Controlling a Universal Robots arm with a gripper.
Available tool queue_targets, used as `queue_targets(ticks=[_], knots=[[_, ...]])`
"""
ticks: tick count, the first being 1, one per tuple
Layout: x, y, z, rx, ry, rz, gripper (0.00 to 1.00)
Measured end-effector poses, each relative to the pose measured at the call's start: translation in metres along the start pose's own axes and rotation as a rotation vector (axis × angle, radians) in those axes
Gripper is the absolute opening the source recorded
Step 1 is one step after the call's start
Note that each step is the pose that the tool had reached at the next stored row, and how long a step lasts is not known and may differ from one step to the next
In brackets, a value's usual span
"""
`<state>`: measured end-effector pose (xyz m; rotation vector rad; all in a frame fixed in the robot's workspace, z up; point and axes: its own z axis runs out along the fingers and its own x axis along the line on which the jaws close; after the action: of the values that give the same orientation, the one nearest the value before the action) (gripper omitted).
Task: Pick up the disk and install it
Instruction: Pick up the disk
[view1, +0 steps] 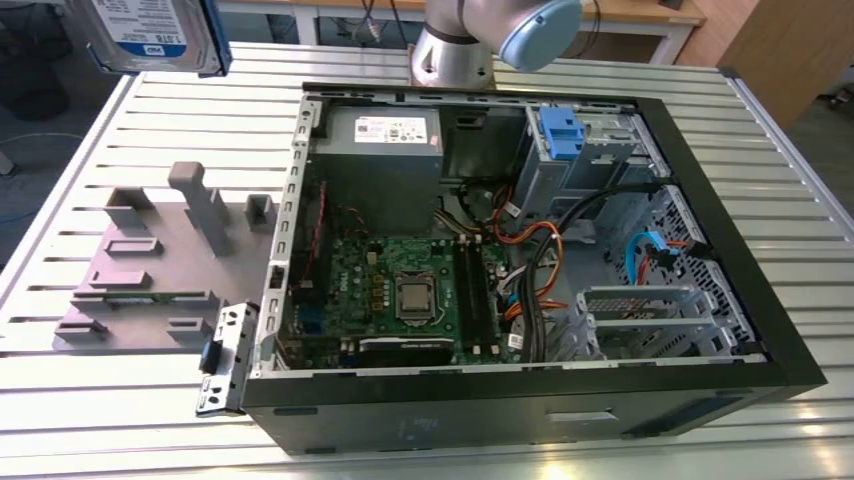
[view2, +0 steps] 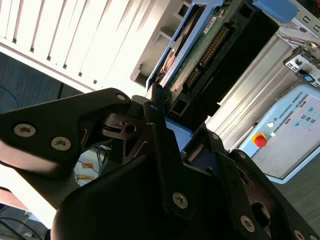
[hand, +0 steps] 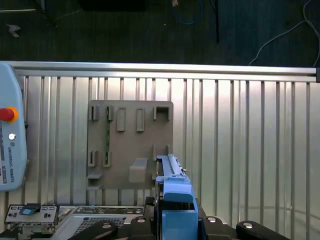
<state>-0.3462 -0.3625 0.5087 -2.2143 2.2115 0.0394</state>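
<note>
Slatted table with open computer case; aloft, the disk, tight between the fingers.

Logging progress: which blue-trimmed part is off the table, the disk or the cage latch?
The disk, held aloft in the claw; the latch sits inside the case.

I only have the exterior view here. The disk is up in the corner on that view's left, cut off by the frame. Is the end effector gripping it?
Observer: Yes. In the second wrist view the end effector is closed on the disk by its blue carrier.
Operator: Which side of it faces that camera?
Observer: Its green circuit-board side, with a connector row.
Operator: Where is it over the table?
Observer: In the first wrist view it is edge-on and overlaps a corner of the grey fixture plate on the slatted table.
</note>
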Motion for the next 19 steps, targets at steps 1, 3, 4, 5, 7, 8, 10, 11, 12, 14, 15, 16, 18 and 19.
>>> queue_targets(ticks=[1,3,4,5,7,8,10,11,12,14,15,16,18,19], knots=[[0.0,-0.0002,0.0,0.0,0.0,0.0,0.37],[0.0,-0.0005,0.0,0.0,0.0,0.0,0.37],[0.0,-0.0006,0.0,0.0,0.0,0.0,0.37],[0.0,-0.0008,0.0,0.0,0.0,0.0,0.37],[0.0,-0.0011,0.0,0.0,0.0,0.0,0.37],[0.0,-0.0013,0.0,0.0,0.0,0.0,0.37],[0.0,-0.0017,-0.0001,-0.0001,0.0001,0.0,0.37],[0.0,-0.0019,0.0,0.0,0.0,0.0,0.37],[0.0,-0.0021,0.0,0.0,0.0,0.0,0.37],[0.0,-0.0025,-0.0001,-0.0001,0.0001,0.0,0.37],[0.0,-0.0028,-0.0001,-0.0001,0.0,0.0,0.37],[0.0,-0.0031,0.0,0.0,0.0001,0.0,0.37],[0.0,-0.0033,0.0,0.0,0.0,0.0,0.37],[0.0,-0.0036,-0.0001,0.0,0.0,0.0,0.37]])
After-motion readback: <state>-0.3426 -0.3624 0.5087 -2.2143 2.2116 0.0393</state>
